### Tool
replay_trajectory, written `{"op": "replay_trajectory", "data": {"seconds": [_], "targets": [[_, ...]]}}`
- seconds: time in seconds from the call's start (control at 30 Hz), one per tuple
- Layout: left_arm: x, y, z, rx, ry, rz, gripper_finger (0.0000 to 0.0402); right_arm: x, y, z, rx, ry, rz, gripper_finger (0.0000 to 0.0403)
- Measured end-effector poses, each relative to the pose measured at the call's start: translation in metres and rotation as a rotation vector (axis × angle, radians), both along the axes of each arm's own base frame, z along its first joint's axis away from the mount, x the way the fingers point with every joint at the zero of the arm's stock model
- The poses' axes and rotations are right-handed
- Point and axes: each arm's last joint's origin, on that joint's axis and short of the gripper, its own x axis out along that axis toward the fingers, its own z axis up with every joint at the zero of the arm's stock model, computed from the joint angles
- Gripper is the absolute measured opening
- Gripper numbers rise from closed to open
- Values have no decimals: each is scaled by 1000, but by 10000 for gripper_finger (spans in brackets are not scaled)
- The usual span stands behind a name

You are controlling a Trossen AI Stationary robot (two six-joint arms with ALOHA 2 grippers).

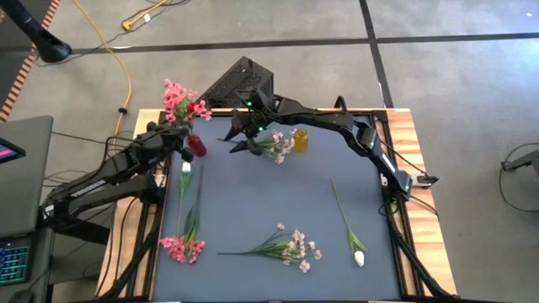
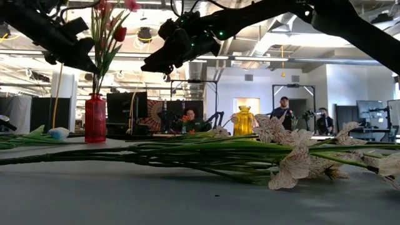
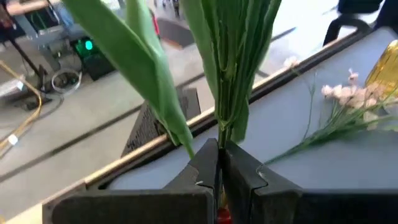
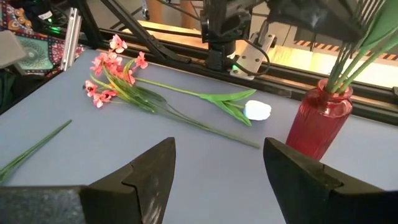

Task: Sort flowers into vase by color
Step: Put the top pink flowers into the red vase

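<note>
Standing over the grey table [image 1: 278, 202], the left gripper [image 3: 219, 163] pinches a green stem [image 3: 231, 93] tight between its fingers, directly above the red vase [image 2: 95, 117] at ten o'clock on the table, where red and pink flowers already stand. The right gripper [image 4: 217, 168] hovers at twelve o'clock beside the yellow vase [image 1: 300, 138], fingers spread wide and empty, with a pale spray [image 1: 275, 145] just below it. Four other flowers lie loose: a white tulip [image 1: 184, 181] and a pink spray [image 1: 183, 247] at eight o'clock, a pale blossom spray [image 1: 290, 248] at six, another white tulip [image 1: 352, 231] at four. These stems look light and springy, the blossoms soft and easily crushed, so mid-stem seems the safest hold.
</note>
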Motion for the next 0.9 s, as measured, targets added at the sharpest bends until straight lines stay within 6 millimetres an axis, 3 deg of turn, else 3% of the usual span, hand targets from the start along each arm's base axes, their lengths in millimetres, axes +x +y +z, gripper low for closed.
{"op": "replay_trajectory", "data": {"seconds": [0.43, 0.9], "targets": [[20, 12, -18, -127, 99, 24, 0, -6, -7, 0, 27, 38, -25, 269], [21, 12, -19, -137, 106, 30, 17, -9, -11, 0, 31, 51, -37, 269]]}}
